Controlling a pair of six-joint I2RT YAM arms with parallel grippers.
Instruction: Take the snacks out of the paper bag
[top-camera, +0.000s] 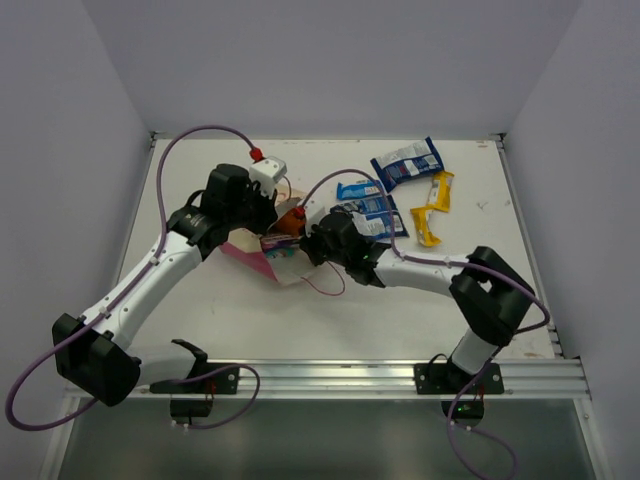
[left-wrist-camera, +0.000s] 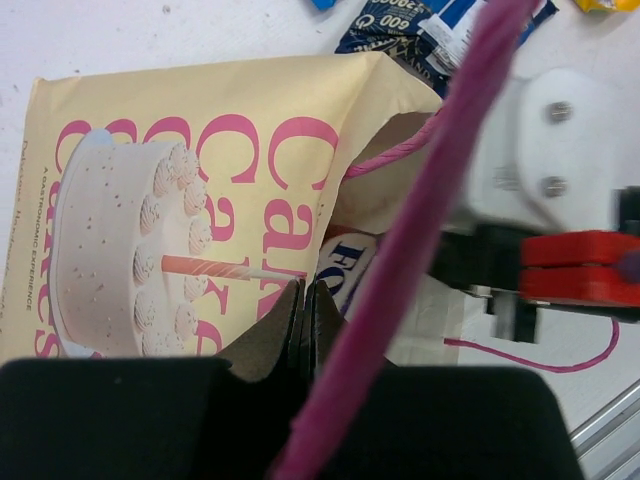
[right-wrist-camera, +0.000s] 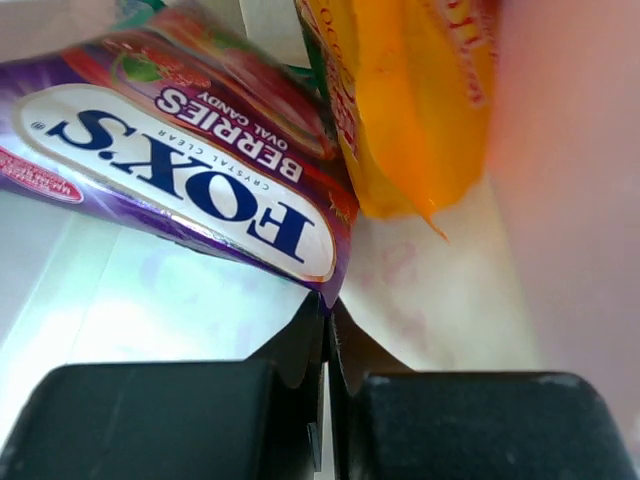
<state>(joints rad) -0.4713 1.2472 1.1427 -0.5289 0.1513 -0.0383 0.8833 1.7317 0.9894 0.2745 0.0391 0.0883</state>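
Observation:
The paper bag (top-camera: 250, 252) lies on its side at mid-table, its cream cake-printed front (left-wrist-camera: 200, 170) facing up. My left gripper (left-wrist-camera: 305, 298) is shut on the edge of its mouth, with a pink cord handle (left-wrist-camera: 420, 230) crossing in front of it. My right gripper (right-wrist-camera: 328, 308) reaches into the bag and is shut on the corner of a purple snack packet (right-wrist-camera: 190, 170). An orange packet (right-wrist-camera: 420, 100) lies just behind that one inside the bag. Three blue-and-white packets (top-camera: 405, 163) (top-camera: 360, 190) (top-camera: 378, 222) and two yellow ones (top-camera: 432, 208) lie on the table to the right.
From above, both arms meet over the bag, with the left gripper (top-camera: 262, 230) and the right gripper (top-camera: 298, 250) close together. A loose cord handle (top-camera: 325, 285) loops onto the table in front of the bag. The metal rail (top-camera: 400, 375) runs along the near edge.

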